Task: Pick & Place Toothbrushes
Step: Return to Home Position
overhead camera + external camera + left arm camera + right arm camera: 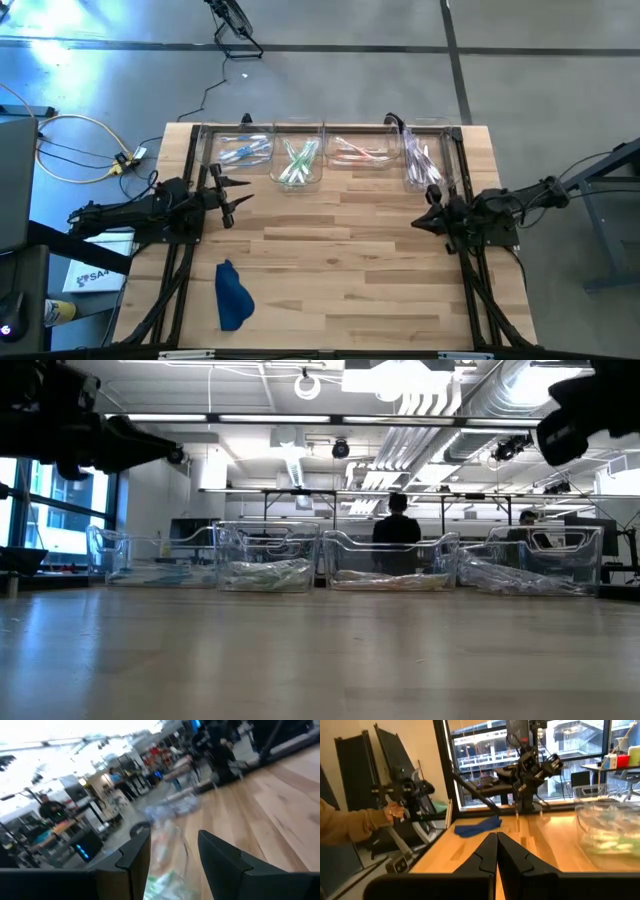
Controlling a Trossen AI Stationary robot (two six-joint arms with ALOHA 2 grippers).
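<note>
Left gripper [173,840] parted; toothbrushes [161,884] beyond blurred.

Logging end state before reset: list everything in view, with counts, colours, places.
table: 1, light wood, under both arms
bins: 4, clear, row along far edge
blue brushes: several, blue, leftmost bin
green brushes: several, green, second bin from left
pink brushes: several, pink, third bin
pale brushes: several, whitish, rightmost bin
cloth: 1, dark blue, table's near left
cable: 1, yellow, floor left of table
people: at least 2, one in a dark top, room behind bins
hand: 1, tan sleeve, off the table at a dark stand
left claw: 1, dark, open, over table's left
right claw: 1, dark, shut, over table's right
</note>
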